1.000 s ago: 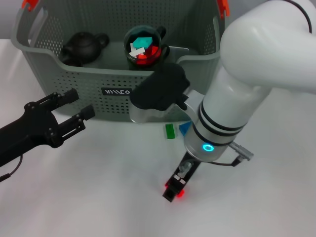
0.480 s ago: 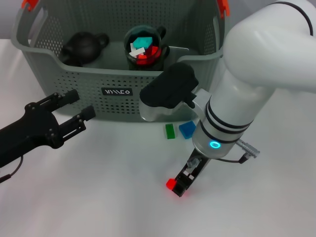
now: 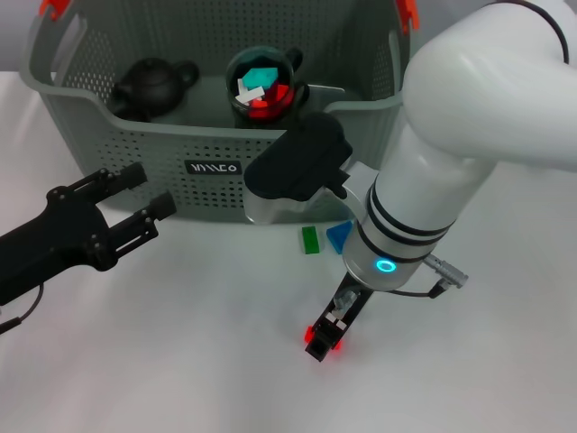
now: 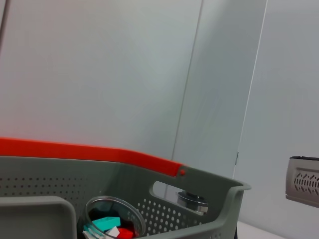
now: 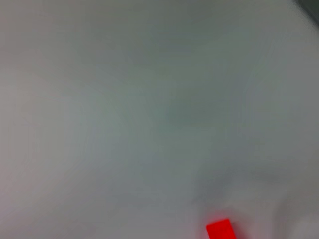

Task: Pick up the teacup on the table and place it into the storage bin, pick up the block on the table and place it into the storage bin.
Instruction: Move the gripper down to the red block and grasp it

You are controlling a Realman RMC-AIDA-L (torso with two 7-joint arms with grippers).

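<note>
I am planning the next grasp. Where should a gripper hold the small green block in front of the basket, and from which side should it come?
Probably from straight above, closing across its two long sides. The green block lies flat on the table, narrow and elongated, and the basket wall and a blue block stand close, leaving little room for a sideways approach.

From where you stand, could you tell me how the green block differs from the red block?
The green block lies on the table close before the storage bin, clear of both arms; the red block lies farther out, at the tip of the right pincer. The green one looks longer, the red one more compact. Both are small blocks on the white table.
</note>
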